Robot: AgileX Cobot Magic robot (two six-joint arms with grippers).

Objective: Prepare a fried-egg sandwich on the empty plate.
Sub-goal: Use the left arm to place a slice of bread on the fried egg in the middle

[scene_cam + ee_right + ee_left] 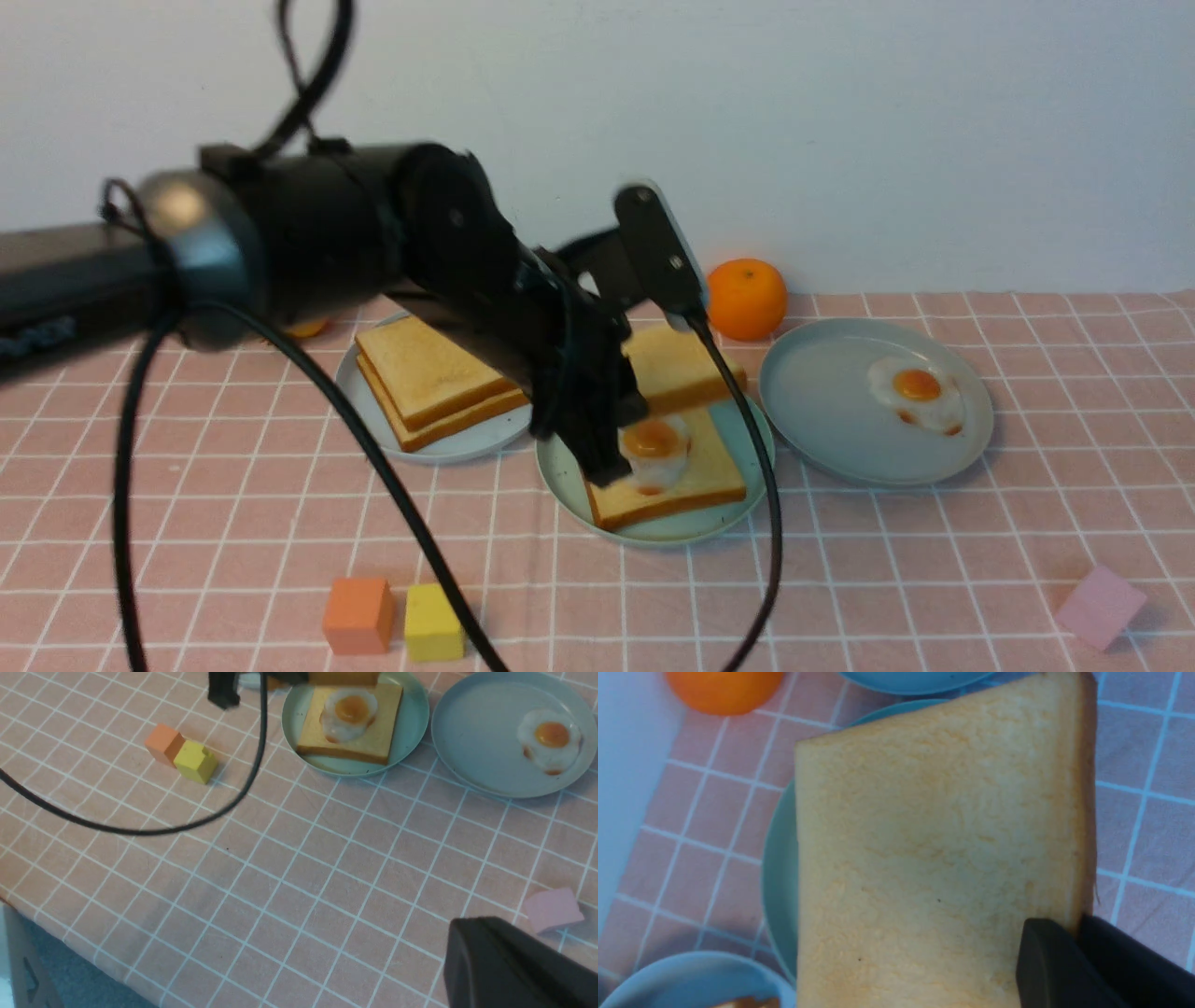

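Sitting left of the left fingers [1057,952] is a pile of toast [425,373]. Those fingers pinch one toast slice [686,369] by its edge. Under it is the green plate [653,534] with the bottom toast [695,485] and an egg [653,439]. Further right, a second egg [920,392] lies on a grey plate [831,420]. The right fingers [495,956] are closed above the bench [327,882].

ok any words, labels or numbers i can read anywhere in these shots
No text can be read in any view.
Bluish marking on the left arm: looks like lettering, too blurred to read.
Toast slice, mint-green plate, orange, orange block, yellow block, pink block: no print visible.
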